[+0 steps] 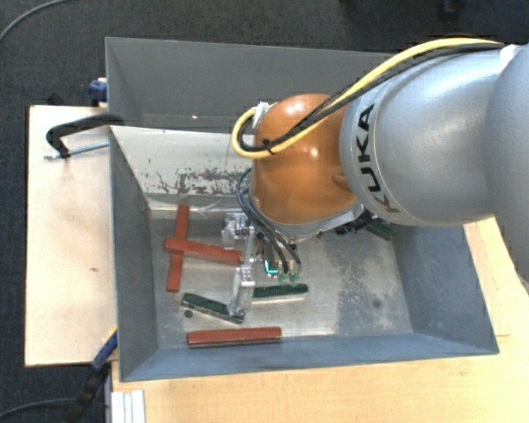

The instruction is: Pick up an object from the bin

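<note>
Where the arm (441, 139) reaches in from the right, its orange cover (300, 161) hangs over the middle of the bin (132, 263), and the jaws beneath it are low, close to the floor and a little left of centre. Whether the jaws are open or closed cannot be told: the metalwork under the cover is tangled with wires and partly hidden, and nothing is plainly seen held between them. The lowest metal part comes down at the right end of a dark green bar (208, 306) that lies slanted on the floor; whether it touches the bar is not clear. A second green bar (282, 291) lies just to the right of that metal part, nearly level. A red-brown cross (183, 247) lies to the left, its long arm running right up to the metalwork. A red-brown strip (234, 334) lies flat along the near wall, apart from the jaws. A small green thing (381, 230) peeps out under the cover's right side.
</note>
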{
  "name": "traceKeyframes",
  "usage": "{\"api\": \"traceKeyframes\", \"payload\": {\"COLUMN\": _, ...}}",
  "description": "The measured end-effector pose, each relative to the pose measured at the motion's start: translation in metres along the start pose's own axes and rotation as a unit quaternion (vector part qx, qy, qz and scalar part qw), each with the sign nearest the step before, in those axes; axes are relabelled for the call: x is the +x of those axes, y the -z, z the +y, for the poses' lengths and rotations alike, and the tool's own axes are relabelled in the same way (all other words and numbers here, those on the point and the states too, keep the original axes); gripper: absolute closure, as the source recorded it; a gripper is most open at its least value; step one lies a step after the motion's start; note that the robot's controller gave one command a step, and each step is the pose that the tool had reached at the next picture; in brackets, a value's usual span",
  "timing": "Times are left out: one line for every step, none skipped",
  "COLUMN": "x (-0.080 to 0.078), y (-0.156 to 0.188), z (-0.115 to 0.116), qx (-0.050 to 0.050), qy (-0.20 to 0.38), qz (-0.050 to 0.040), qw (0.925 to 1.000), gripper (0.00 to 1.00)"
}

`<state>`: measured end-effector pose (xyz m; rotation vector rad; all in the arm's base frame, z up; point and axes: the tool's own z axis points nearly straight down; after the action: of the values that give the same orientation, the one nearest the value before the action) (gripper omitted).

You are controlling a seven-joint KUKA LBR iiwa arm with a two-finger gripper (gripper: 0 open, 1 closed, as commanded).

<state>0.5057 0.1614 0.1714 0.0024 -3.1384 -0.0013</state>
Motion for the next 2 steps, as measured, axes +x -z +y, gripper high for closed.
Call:
{"api": "traceKeyframes", "payload": {"x": -0.0534, "y": -0.101, "z": 0.0266, "qx": 0.0, "qy": 0.046, "qz": -0.0062, "qw": 0.9989, "gripper": 0.0}}
{"api": "traceKeyframes", "payload": {"x": -0.0529, "y": -0.0949, "z": 0.0278, "qx": -0.001, "qy": 0.046, "qz": -0.0029, "qw": 0.9989, "gripper": 1.0}}
